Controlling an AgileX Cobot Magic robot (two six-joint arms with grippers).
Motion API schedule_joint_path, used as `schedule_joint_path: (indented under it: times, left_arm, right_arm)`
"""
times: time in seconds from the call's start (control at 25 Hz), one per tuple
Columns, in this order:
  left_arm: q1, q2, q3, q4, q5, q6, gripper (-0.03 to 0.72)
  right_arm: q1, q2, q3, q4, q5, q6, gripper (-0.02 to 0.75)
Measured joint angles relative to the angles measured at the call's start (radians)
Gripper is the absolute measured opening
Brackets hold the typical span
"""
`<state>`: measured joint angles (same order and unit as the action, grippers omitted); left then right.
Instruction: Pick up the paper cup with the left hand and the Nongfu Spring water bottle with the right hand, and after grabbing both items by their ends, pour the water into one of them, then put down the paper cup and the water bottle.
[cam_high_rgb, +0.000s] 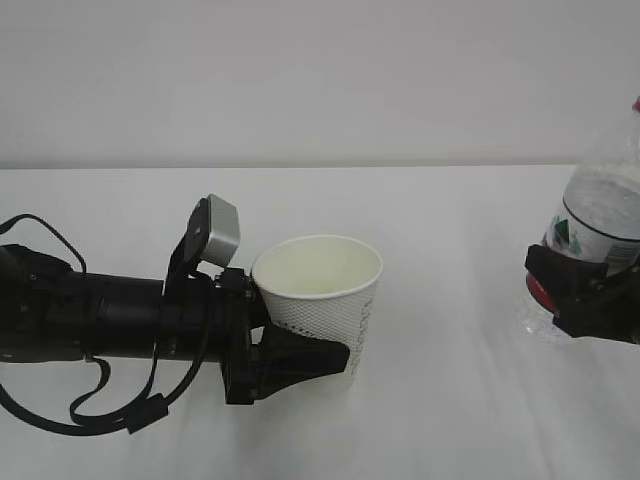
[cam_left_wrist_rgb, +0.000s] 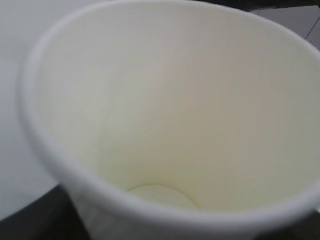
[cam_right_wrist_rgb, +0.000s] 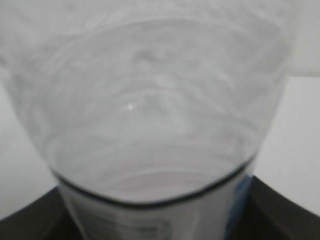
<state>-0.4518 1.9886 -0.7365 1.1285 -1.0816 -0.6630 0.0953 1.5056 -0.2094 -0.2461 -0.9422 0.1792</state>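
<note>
A black, tubular left hand is seen, wrapped in looping black cables, with a grey box-shaped module mounted above. At far right, the right hand is shown black and blocky.

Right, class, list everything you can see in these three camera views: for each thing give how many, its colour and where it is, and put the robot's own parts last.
paper cup: one, white with dark print on its side, upright at the middle of the table, held at its lower half by the left gripper; the left wrist view shows its pale inside.
Nongfu Spring water bottle: one, clear with a red and white label, at the right edge, held by the right gripper, top cut off by the frame.
table: one, white, across the lower part of the exterior view.
wall: one, pale grey, behind the table.
left gripper: one, black, grey box at the wrist, closed on the cup.
right gripper: one, black, clamped around the bottle.
</note>
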Motion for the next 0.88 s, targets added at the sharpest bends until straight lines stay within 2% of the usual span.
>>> schedule_joint_path:
  times: [0.12,0.44,0.88]
  left_arm:
    - [-0.008,0.000,0.000,0.000,0.001,-0.002,0.546]
    - [-0.085,0.000,0.000,-0.018,0.028,-0.002,0.546]
    - [-0.103,0.000,0.000,-0.069,0.030,-0.002,0.546]
  right_arm:
    - [0.000,-0.058,0.000,-0.002,0.061,0.002,0.503]
    - [0.000,-0.201,0.002,-0.026,0.243,0.002,0.503]
    - [0.000,-0.357,0.004,-0.028,0.450,0.002,0.503]
